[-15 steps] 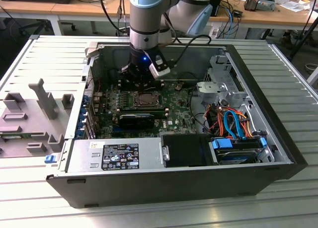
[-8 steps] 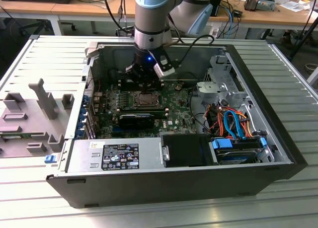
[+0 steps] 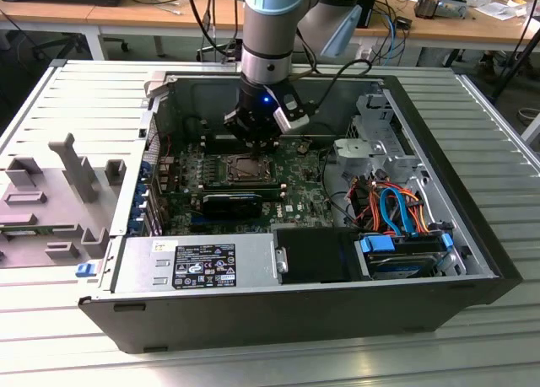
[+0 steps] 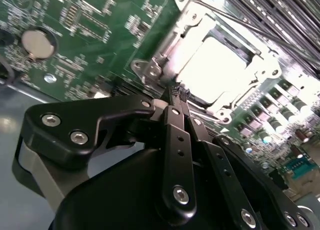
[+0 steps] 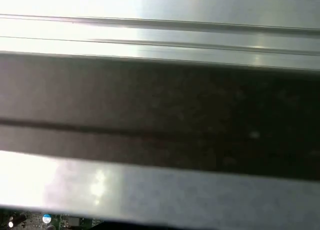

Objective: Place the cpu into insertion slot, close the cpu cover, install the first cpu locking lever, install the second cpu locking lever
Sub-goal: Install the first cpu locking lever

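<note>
In the exterior view an open computer case (image 3: 472,235) lies on a ribbed metal table (image 3: 76,92), with the green motherboard (image 3: 295,180) facing up inside it. The arm reaches down into the case, and the gripper (image 3: 252,154) hangs right over the insertion slot (image 3: 245,169), a square silver-rimmed socket near the board's middle. A long black block (image 3: 232,203) sits just beside the socket, towards the camera. In the second wrist view the cpu (image 4: 220,64) sits in the socket, its flat metal top glaring almost white under the light. The cpu cover (image 4: 187,19), a thin silver frame with a large square opening, appears to lie down around the chip's edges. The gripper's (image 4: 177,93) black fingers (image 4: 175,135) are pressed together, and their tips stand at the frame's near edge by a corner bracket. I cannot tell whether anything is pinched between them. A round coin battery (image 4: 37,43) sits well apart on the board. In the first wrist view the table's ribs (image 5: 160,34) run above a dark case wall (image 5: 160,115), with a sliver of green board (image 5: 45,221) in one corner.
</note>
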You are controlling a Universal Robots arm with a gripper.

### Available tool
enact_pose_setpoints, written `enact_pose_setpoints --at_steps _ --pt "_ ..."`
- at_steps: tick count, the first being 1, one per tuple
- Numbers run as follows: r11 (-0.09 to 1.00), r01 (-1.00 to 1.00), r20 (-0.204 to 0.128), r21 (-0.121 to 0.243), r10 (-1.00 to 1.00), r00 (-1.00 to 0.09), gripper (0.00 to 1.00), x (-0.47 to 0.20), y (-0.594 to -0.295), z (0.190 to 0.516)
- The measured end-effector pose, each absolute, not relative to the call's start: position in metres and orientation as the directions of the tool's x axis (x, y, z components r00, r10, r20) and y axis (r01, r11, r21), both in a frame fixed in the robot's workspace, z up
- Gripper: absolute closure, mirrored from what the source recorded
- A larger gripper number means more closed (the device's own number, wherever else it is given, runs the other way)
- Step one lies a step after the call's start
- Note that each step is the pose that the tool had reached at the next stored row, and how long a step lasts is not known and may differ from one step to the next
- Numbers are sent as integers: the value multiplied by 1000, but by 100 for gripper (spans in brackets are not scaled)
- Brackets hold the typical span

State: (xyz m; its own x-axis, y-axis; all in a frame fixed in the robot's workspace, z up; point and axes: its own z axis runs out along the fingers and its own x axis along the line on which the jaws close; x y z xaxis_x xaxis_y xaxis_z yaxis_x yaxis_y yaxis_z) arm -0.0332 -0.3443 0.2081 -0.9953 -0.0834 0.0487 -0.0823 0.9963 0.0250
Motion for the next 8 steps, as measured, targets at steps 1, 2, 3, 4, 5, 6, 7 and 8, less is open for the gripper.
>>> enact_pose_setpoints --at_steps 1,2,3,4,5,6,7,8 --pt "996 -82 49 25 -83 -995 89 -32 -344 208" --pt "996 -82 49 24 -83 -995 89 -30 -344 207" --pt "996 -82 50 24 -83 -995 89 -30 -344 206" --pt "996 -82 50 24 -83 -995 89 -30 -344 206" --pt "996 -82 50 24 -83 -995 89 -30 -344 205" --pt "996 -82 50 24 -83 -995 89 -30 -344 205" --pt "996 -82 50 23 -83 -995 89 -30 -344 205" --pt "996 -82 50 23 -83 -995 89 -30 -344 205"
